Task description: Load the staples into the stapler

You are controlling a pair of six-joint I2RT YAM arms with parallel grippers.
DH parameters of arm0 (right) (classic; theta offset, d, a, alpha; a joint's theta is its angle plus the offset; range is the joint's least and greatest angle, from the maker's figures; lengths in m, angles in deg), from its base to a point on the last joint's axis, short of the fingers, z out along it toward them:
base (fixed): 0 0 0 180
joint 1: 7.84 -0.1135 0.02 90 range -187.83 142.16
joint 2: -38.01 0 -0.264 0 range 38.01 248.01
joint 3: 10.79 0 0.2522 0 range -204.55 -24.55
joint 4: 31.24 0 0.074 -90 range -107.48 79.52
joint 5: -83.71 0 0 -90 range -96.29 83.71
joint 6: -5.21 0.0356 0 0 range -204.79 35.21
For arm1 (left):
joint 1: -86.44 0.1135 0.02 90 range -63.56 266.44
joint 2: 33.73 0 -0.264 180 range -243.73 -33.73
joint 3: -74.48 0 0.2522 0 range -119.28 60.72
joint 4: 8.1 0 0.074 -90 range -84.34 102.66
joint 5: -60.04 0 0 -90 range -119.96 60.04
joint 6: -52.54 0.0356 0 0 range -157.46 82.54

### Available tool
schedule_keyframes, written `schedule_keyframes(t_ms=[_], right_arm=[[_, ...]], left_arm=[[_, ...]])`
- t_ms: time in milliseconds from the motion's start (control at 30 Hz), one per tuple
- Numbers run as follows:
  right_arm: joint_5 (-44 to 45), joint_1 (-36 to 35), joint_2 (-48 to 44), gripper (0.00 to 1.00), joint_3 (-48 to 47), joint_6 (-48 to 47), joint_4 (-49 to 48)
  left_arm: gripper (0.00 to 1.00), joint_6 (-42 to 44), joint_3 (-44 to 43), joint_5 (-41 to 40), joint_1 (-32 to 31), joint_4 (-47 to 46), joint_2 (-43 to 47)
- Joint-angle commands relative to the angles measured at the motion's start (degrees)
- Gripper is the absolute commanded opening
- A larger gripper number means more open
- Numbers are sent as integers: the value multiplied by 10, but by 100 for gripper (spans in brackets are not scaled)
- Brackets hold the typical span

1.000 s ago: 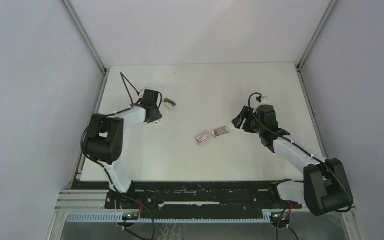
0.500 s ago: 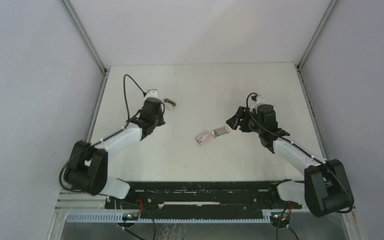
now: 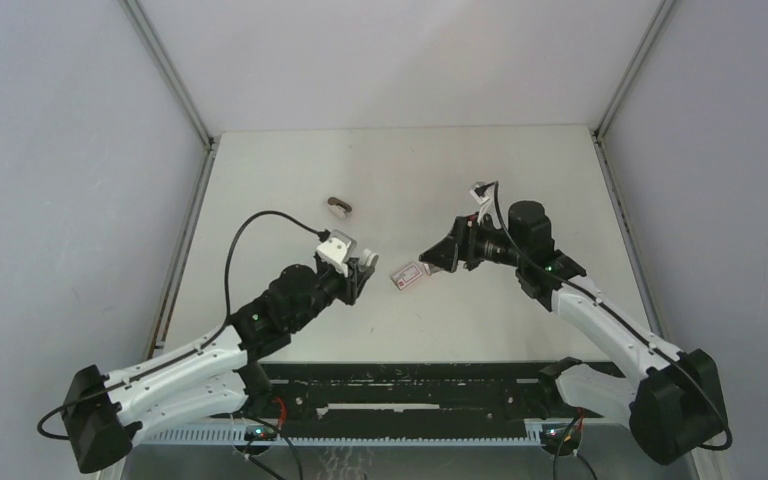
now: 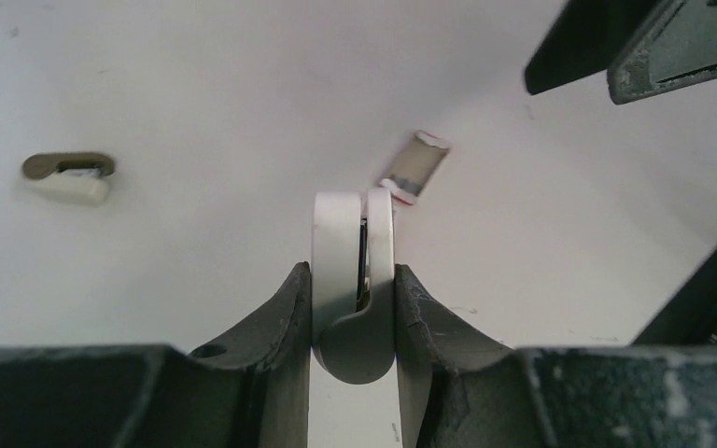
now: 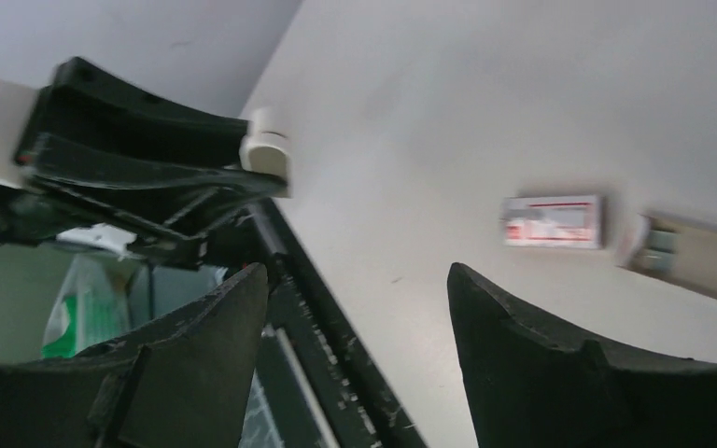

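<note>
Nearest us, the left fingers (image 4: pixel 353 275) were clenched on a small white plastic stapler (image 4: pixel 353 233) held on edge. Just beyond, the small pink-red box of staples (image 3: pixel 409 275) lay flat on the pale tabletop (image 3: pixel 520 170), long axis running near-left to far-right, its grey inner tray (image 4: pixel 417 163) off the far-right end. There the right fingers (image 3: pixel 438 253) hung spread, grasping nothing. Farthest lay a small brown-and-cream item (image 3: pixel 338 207).

Left end effector (image 4: pixel 353 273) clenched — right (image 5: pixel 355 280) wide.
</note>
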Motion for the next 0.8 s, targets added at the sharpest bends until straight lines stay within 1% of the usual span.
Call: schedule_keyframes(t_ms=[0, 100, 200, 333, 533, 667, 767], right_arm=[[6, -60, -34, 70, -38, 48, 39], [12, -90, -35, 66, -38, 85, 21], [28, -121, -33, 61, -39, 104, 0], [37, -140, -19, 55, -53, 113, -8], [53, -160, 13, 53, -74, 105, 0], [56, -171, 29, 52, -75, 111, -19], [58, -180, 38, 48, -79, 114, -25]], left_arm=[[0, 29, 8, 26, -48, -34, 24], [0, 51, -2, 1, -83, -22, 30], [0, 63, -10, 1, -94, -13, 34], [0, 77, -14, 2, -105, -9, 36], [0, 74, -17, 6, -117, -10, 37], [0, 73, -18, 8, -123, -9, 39], [0, 75, -19, 6, -125, -6, 42]])
